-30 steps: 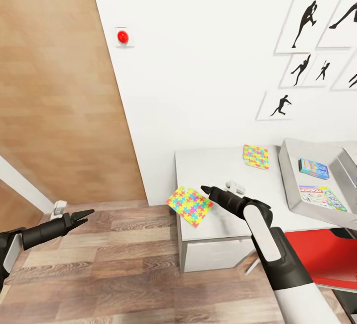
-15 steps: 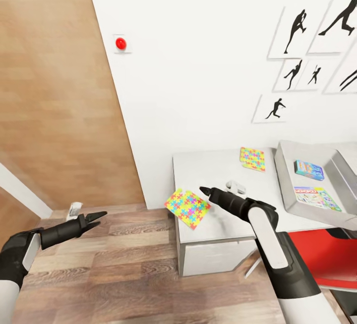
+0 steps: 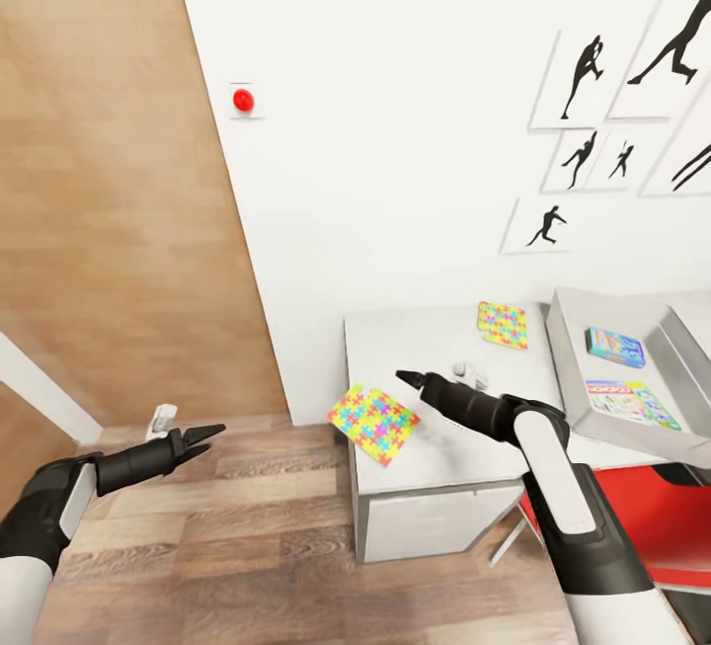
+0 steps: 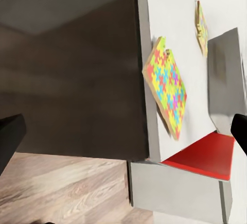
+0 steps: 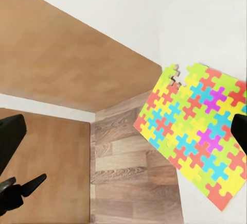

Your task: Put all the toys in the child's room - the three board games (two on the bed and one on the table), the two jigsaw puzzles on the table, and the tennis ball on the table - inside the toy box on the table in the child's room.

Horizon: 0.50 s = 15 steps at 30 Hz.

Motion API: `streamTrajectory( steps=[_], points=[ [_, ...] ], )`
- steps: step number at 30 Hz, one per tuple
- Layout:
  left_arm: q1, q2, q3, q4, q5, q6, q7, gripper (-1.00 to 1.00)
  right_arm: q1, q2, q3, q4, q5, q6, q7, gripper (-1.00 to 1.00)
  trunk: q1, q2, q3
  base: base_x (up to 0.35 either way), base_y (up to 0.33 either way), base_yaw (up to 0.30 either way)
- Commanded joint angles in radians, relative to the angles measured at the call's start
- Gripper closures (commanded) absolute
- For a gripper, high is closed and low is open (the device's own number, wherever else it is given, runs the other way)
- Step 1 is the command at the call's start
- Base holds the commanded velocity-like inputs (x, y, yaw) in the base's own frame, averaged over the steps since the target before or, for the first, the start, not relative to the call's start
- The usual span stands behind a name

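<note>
Head view: pale bench (image 3: 425, 339) set against the white wall, brown door (image 3: 109, 181) off to the left. One jigsaw puzzle (image 3: 372, 423) lying at the bench's front left corner, hanging partly over the edge above the plank floor (image 3: 197, 546). Second jigsaw puzzle (image 3: 503, 324) flat near the wall, well apart from the first. Grey toy box (image 3: 568, 349) on the bench's right part, holding a blue board game (image 3: 615, 347) and a white-green board game (image 3: 630, 401). Right claw (image 3: 407, 377) just beside the overhanging puzzle, above the bench, tips spread wide open, holding nothing. Left claw (image 3: 209, 438) out over the floor, well apart from the bench, tips slightly parted, empty. Red seat (image 3: 681, 526) below the bench at right.

Left wrist view: overhanging puzzle (image 4: 167, 87) across the bench edge, second one (image 4: 201, 20) beyond, toy box wall (image 4: 226, 80) near it.

Right wrist view: near puzzle (image 5: 198, 131) close ahead, half over the floor; left claw (image 5: 23, 189) far off.
</note>
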Motion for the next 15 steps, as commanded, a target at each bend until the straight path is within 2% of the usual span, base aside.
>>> streamTrajectory(
  steps=[1, 5, 8, 11, 15],
  points=[
    [-0.001, -0.002, -0.001, 0.0, 0.002, 0.005, -0.001, -1.0, -0.001, -0.007, -0.004, -0.001, -0.017, 0.006, 0.016, -1.0, 0.001, -0.002, 0.0, 0.237, 0.0, 0.0],
    [-0.001, -0.006, -0.004, -0.001, 0.002, 0.001, 0.001, -1.0, 0.0, -0.026, -0.011, 0.002, -0.026, 0.011, 0.102, -1.0, 0.001, -0.002, 0.006, 0.284, 0.029, 0.0],
    [-0.001, -0.007, -0.006, -0.005, 0.002, 0.0, 0.0, -1.0, 0.0, -0.03, -0.013, 0.004, -0.026, 0.012, 0.142, -1.0, 0.001, -0.002, 0.011, 0.313, 0.057, 0.0],
    [-0.001, -0.007, -0.007, -0.007, 0.003, 0.0, -0.002, -1.0, 0.0, -0.031, -0.013, 0.006, -0.026, 0.012, 0.16, -1.0, 0.001, -0.002, 0.016, 0.264, 0.031, 0.0],
    [-0.001, -0.007, -0.007, -0.009, 0.004, 0.0, -0.012, -1.0, 0.0, -0.031, -0.013, 0.008, -0.026, 0.01, 0.169, -1.0, 0.001, -0.002, 0.022, 0.101, 0.01, 0.0]
  ],
)
